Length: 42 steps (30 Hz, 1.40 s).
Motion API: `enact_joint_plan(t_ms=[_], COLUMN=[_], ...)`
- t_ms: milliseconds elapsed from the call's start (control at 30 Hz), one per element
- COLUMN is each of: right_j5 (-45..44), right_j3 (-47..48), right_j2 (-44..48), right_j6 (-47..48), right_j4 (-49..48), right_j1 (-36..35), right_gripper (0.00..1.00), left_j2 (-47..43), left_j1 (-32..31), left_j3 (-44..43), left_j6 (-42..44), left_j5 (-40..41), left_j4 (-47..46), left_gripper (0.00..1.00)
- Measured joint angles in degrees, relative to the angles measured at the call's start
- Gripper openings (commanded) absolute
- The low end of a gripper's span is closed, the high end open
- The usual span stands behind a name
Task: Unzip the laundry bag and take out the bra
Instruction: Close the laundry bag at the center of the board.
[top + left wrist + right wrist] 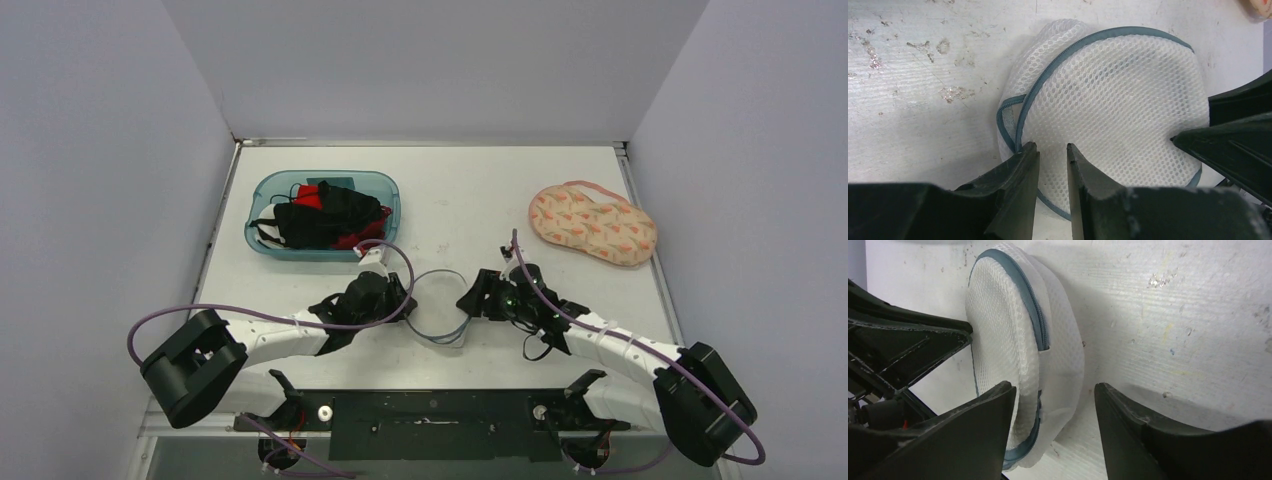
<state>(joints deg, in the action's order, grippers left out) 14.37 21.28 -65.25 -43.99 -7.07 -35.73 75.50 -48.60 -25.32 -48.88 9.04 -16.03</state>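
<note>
The laundry bag (pixel 440 318) is a round white mesh pouch with grey-blue zipper trim, lying mid-table between both arms. In the left wrist view the bag (pixel 1108 95) fills the middle, and my left gripper (pixel 1052 146) stands at its near rim with only a narrow gap, mesh showing between the fingers. My right gripper (pixel 1054 386) is open, straddling the bag's (pixel 1008 330) opposite edge, one finger against the mesh. A peach flowered padded piece (pixel 592 222) lies at the back right, well apart from the bag.
A translucent blue bin (pixel 262 190) with black and red garments stands at the back left, just beyond the left arm. Grey walls close in the table on three sides. Purple cables loop over both arms.
</note>
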Motion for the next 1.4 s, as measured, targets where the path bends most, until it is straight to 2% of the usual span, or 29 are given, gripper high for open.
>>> enact_joint_plan(t_ms=[67, 133, 200, 300, 400, 600, 933, 1200, 1400], right_j5=[-0.39, -0.68, -0.57, 1.27, 4.46, 6.91, 4.55, 3.65, 0.96], right_j3=[1.03, 2.89, 5.27, 8.68, 9.68, 7.30, -1.86, -4.57, -5.92], right_j2=[1.46, 3.34, 4.92, 5.77, 4.24, -3.82, -6.80, -12.35, -13.35], right_j6=[0.55, 1.36, 1.90, 2.23, 0.66, -2.58, -3.72, -4.50, -4.26], right_j4=[2.16, 4.55, 6.05, 5.53, 1.31, -3.32, -8.59, -18.58, -22.56], right_j1=[0.00, 0.00, 0.00, -0.09, -0.57, -1.16, -1.16, -1.53, -3.58], right_gripper=[0.66, 0.63, 0.54, 0.33, 0.24, 0.25, 0.27, 0.27, 0.28], left_j2=[0.35, 0.37, 0.37, 0.37, 0.35, 0.35, 1.99, 4.68, 6.12], left_j1=[0.00, 0.00, 0.00, 0.00, 0.00, 0.00, -0.02, -0.02, 0.00], left_j3=[0.13, 0.28, 0.33, 0.33, 0.48, 1.09, 1.64, 1.99, 3.48], left_j6=[0.00, 0.00, 0.00, 0.00, -0.02, -0.02, -0.33, -1.07, -1.70], left_j5=[0.00, 0.02, 0.00, 0.02, 0.02, 0.02, -0.07, -0.24, -0.02], left_j4=[-0.46, -0.74, -0.90, -1.01, -1.27, -1.73, -5.09, -8.31, -11.54], left_gripper=[0.25, 0.25, 0.25, 0.25, 0.25, 0.24, 0.23, 0.20, 0.20])
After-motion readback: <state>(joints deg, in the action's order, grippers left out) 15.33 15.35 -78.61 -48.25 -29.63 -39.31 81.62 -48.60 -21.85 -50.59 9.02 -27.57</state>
